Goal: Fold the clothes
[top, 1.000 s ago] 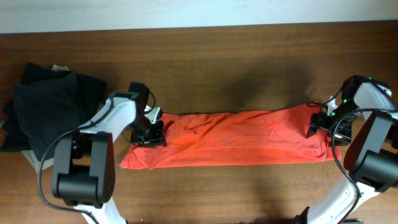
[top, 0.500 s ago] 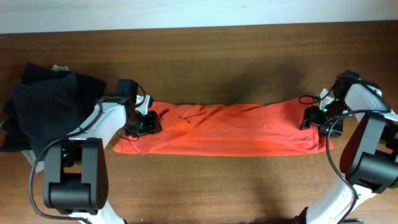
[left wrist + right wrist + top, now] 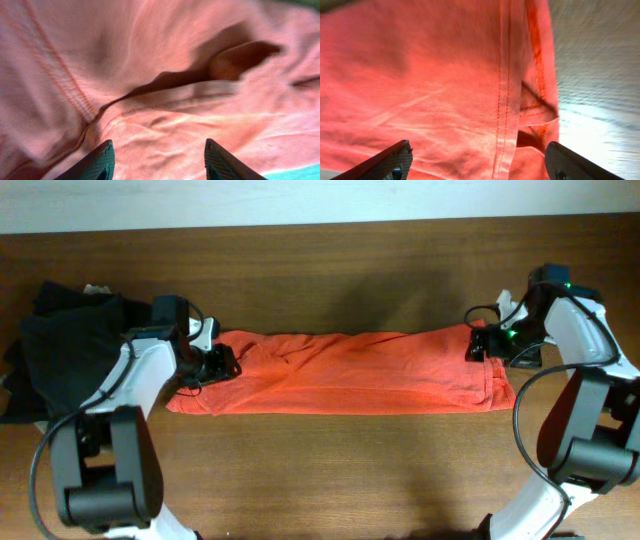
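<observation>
T-shirt (image 3: 350, 370): red-orange, folded into a long narrow band lying flat on the brown wooden table (image 3: 330, 270), about mid-depth. Long axis runs left-right. The left end reaches almost to the pile of black garments (image 3: 70, 350), and the right end stops near the right arm. The far edge is fairly straight. The near left corner tapers to a point and sags toward the near side. Creases run lengthwise, heaviest in the left third.

Left tool (image 3: 215, 364): sits at the band's left end, on its far corner, pointing right along the cloth. In the left wrist view the tool (image 3: 157, 160) has its fingers (image 3: 97, 162) spread, and the T-shirt (image 3: 150, 60) fills the gap and the whole field. A raised fold casts a dark shadow ahead, and a stitched seam runs diagonally on the left. Cannot tell whether the tips press on the cloth.

Right tool (image 3: 482, 346): sits at the band's right end, on the far corner, pointing left. In the right wrist view the tool (image 3: 477, 160) has its fingers (image 3: 390, 160) wide apart. The T-shirt (image 3: 420, 75) lies beneath and between them. A double-stitched hem runs away from the camera, with a small tuck at the edge, and bare table (image 3: 600, 65) shows to the right of it.

Black garments: heaped at the far left of the table, just left of the left arm.
</observation>
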Robot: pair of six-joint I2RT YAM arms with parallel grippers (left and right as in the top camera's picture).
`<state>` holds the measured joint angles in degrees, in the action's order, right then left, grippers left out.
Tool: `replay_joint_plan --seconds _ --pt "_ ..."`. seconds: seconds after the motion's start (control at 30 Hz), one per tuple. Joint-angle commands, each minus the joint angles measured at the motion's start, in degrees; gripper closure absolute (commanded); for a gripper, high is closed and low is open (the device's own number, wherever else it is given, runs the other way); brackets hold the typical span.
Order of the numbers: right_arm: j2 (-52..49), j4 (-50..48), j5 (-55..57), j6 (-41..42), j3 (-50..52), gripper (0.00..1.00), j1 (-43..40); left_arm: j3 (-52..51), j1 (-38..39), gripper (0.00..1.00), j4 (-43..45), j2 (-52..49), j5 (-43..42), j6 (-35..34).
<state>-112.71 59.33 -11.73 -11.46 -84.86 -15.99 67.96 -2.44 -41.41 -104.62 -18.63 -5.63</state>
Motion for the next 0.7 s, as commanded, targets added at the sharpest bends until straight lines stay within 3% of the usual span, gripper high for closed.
replay_joint_plan --seconds 0.0,0.5,0.6,0.67 --pt "1.62 -0.35 0.39 -9.49 -1.16 0.06 -0.20 1.79 -0.28 0.42 -1.64 7.82 -0.74 0.94" --pt "-5.97 -2.82 3.30 -10.58 2.21 0.08 -0.15 1.62 -0.31 0.39 -5.64 9.07 -0.72 0.94" --pt "-5.97 -3.06 2.01 -10.60 3.17 0.17 -0.15 1.62 -0.31 0.38 -6.05 9.07 -0.70 0.94" --pt "-5.97 -2.78 0.31 -10.60 3.39 0.33 -0.15 1.62 -0.31 0.38 -6.05 9.07 -0.70 0.94"
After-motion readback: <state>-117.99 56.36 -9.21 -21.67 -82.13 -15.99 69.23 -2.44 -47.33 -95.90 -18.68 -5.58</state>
